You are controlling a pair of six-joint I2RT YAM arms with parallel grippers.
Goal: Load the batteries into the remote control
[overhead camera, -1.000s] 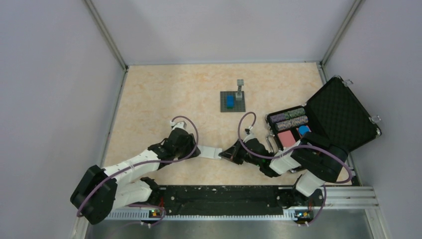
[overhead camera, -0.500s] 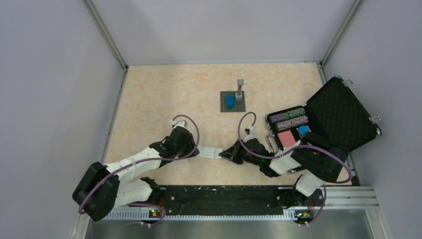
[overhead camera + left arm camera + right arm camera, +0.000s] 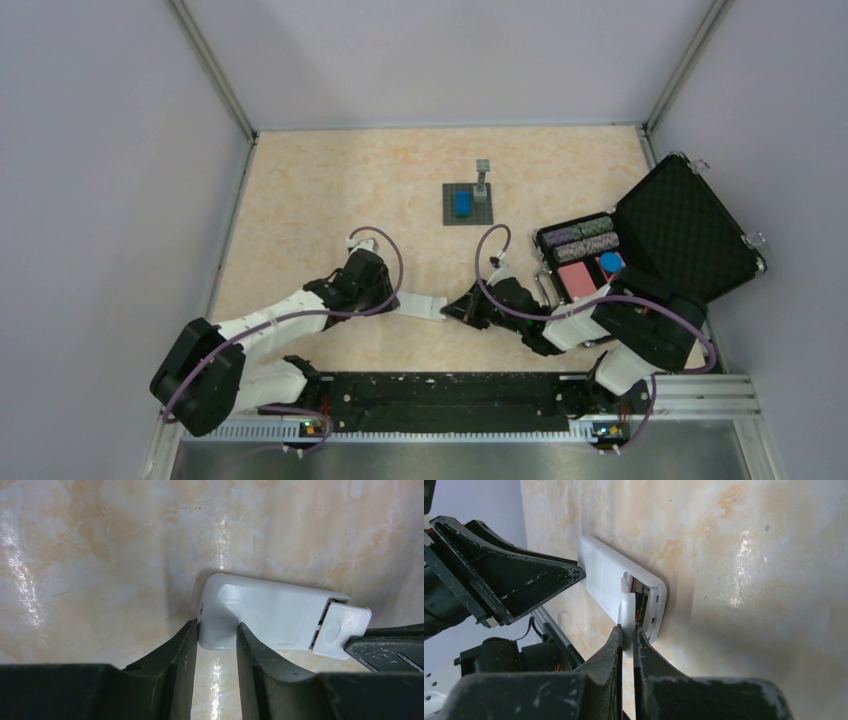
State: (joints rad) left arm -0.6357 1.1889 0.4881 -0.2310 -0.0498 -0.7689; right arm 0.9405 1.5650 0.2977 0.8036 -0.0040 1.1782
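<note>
Hold: left pincer [image 3: 216,628] closing on remote control [image 3: 270,614] end, to brace it flat against tabletop [image 3: 100,555]; right pincer [image 3: 627,630] nipped tight on battery cover [image 3: 626,611] — likely to slide it off.

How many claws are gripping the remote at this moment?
1. The left claw is still closing on one end of the remote; the right claw pinches the half-slid cover at the other end.

readable text: none in any view
remote control [image 3: 260,615]: plain white back, no print, brand or number to be made out
battery cover [image 3: 340,632]: one raised oval thumb mark, no letters
poker chips [image 3: 590,240]: striped edges only, too small to read any value
case [image 3: 690,225]: dark lining, no legible label
grey plate [image 3: 482,212]: no legible marking
</note>
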